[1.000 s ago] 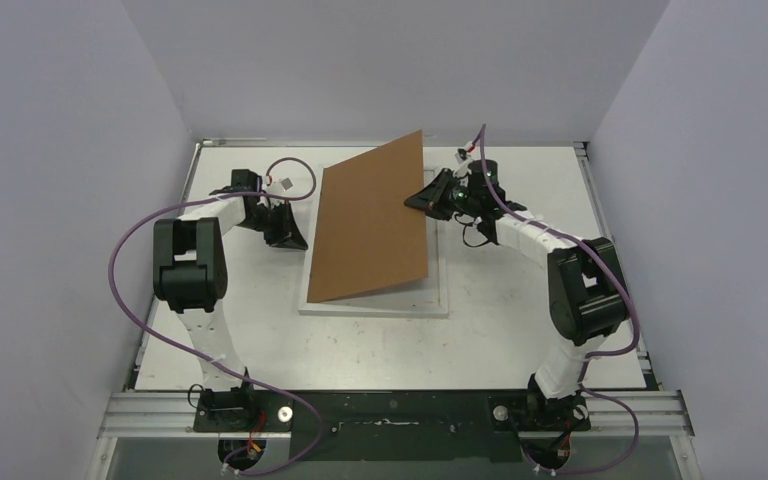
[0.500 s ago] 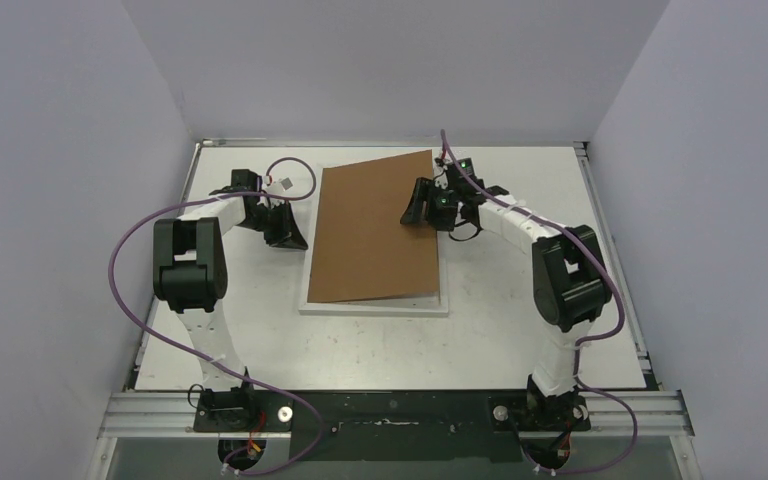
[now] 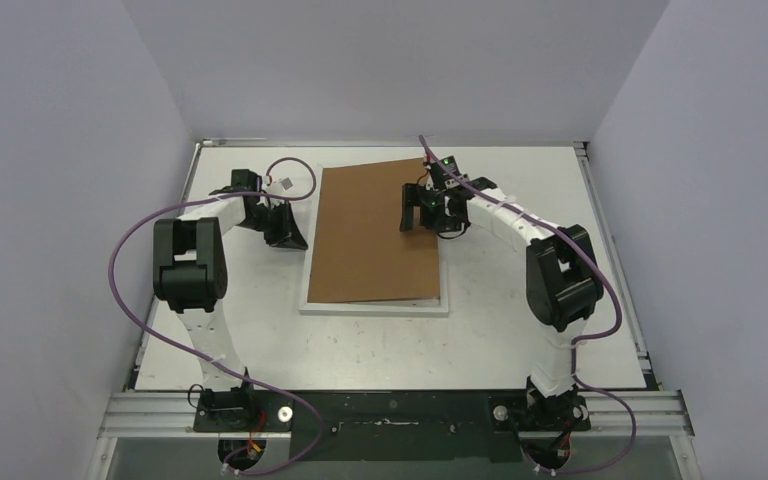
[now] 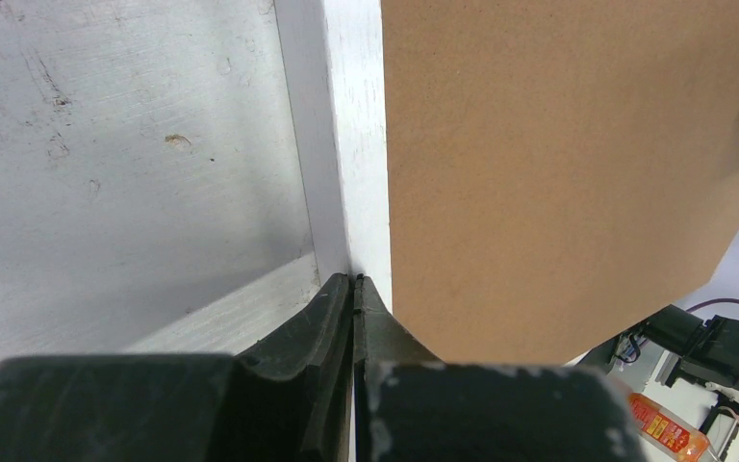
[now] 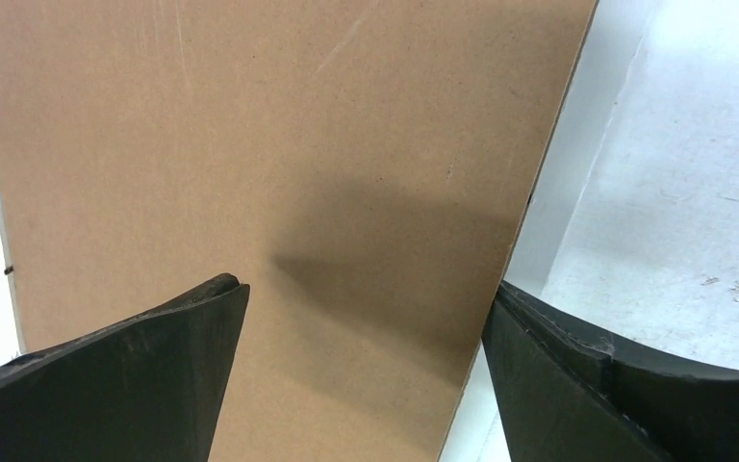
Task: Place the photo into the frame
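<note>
The white frame [image 3: 375, 306] lies flat at the table's centre, and a brown backing board [image 3: 372, 232] lies on it, covering most of it. The photo is hidden. My left gripper [image 3: 291, 238] is shut, its tips [image 4: 356, 281] resting against the frame's left rim [image 4: 356, 144] beside the board [image 4: 558, 173]. My right gripper [image 3: 422, 212] hovers open just above the board's right edge. In the right wrist view the board [image 5: 279, 144] fills the space between the spread fingers [image 5: 183, 337], and the frame's white rim [image 5: 550, 226] shows beside it.
The scuffed white table [image 3: 520, 330] extends to the right of and in front of the frame. Pale walls close in the back and both sides. A metal rail [image 3: 390, 410] carries the arm bases at the near edge. Purple cables [image 3: 125, 260] loop off each arm.
The right gripper opened and let go of the board, which dropped lower but is still tilted on the frame. The right gripper moved down over the board's edge. The left arm stayed put.
</note>
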Controlling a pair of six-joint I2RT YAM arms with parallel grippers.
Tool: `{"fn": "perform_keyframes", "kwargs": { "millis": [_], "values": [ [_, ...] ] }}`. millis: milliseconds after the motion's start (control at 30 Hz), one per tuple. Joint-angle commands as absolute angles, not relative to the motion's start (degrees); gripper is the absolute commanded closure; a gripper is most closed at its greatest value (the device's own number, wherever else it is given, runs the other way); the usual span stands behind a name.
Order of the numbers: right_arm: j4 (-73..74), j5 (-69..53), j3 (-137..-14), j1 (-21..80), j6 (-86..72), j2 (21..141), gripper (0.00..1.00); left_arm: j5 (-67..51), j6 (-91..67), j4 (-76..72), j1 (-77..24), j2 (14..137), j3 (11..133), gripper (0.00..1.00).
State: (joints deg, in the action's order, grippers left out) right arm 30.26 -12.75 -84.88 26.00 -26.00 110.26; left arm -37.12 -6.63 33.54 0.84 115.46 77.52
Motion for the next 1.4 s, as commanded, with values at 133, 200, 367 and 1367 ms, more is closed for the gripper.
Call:
{"fn": "perform_keyframes", "kwargs": {
  "millis": [133, 200, 367, 1367],
  "values": [
    [32.38, -9.25, -90.92, 28.26, -23.26, 110.60, 0.10, -37.50, -5.44, 32.61, 0.52, 117.16, 78.18, 1.00],
    [33.13, -8.85, -91.96, 28.61, -23.25, 111.26, 0.10, -37.61, -5.36, 32.62, 0.53, 117.03, 78.14, 1.00],
    [36.48, -4.89, -94.57, 30.14, -22.17, 111.73, 0.10, -37.79, -5.20, 32.78, 0.62, 116.94, 78.18, 1.00],
    [35.70, -6.09, -91.33, 30.30, -21.77, 108.76, 0.10, -37.71, -4.24, 34.43, 0.97, 116.21, 78.45, 1.00]
  ]
}}
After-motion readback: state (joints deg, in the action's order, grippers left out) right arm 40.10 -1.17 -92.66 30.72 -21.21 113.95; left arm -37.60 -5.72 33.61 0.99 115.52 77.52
